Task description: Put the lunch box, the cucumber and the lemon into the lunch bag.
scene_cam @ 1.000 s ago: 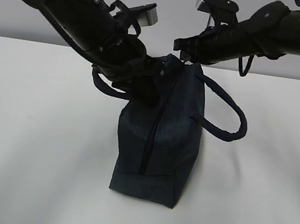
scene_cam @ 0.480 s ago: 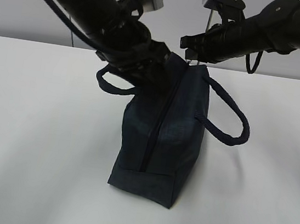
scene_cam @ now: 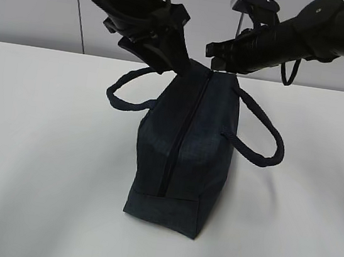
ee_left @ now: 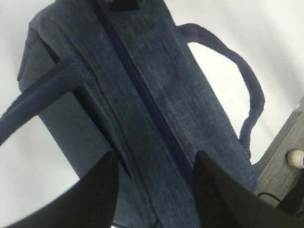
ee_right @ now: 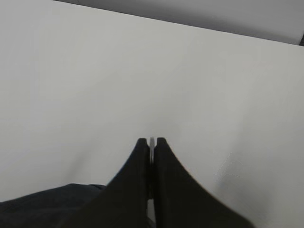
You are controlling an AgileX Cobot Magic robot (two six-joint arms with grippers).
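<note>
White tabletop (scene_cam: 36, 149) under a pale wall holds one thing, the navy lunch bag (scene_cam: 185, 149), standing at the centre with its black zipper (scene_cam: 180, 136) running toward six o'clock and apparently drawn shut along the visible length. No lunch box, cucumber or lemon shows anywhere; they are likely inside already, though that is hidden, so packing looks finished and little beyond letting go remains. Just above the bag's top at eleven o'clock, the left gripper (scene_cam: 169, 55) hangs with jaws parted and empty; a second earlier it was pressed low against the bag by the near handle (scene_cam: 126, 94), and it has since lifted clear. At one o'clock, the right gripper (ee_right: 151, 145) is pinched tight on a thin silvery sliver, probably the zipper's ring pull, unmoved.
</note>
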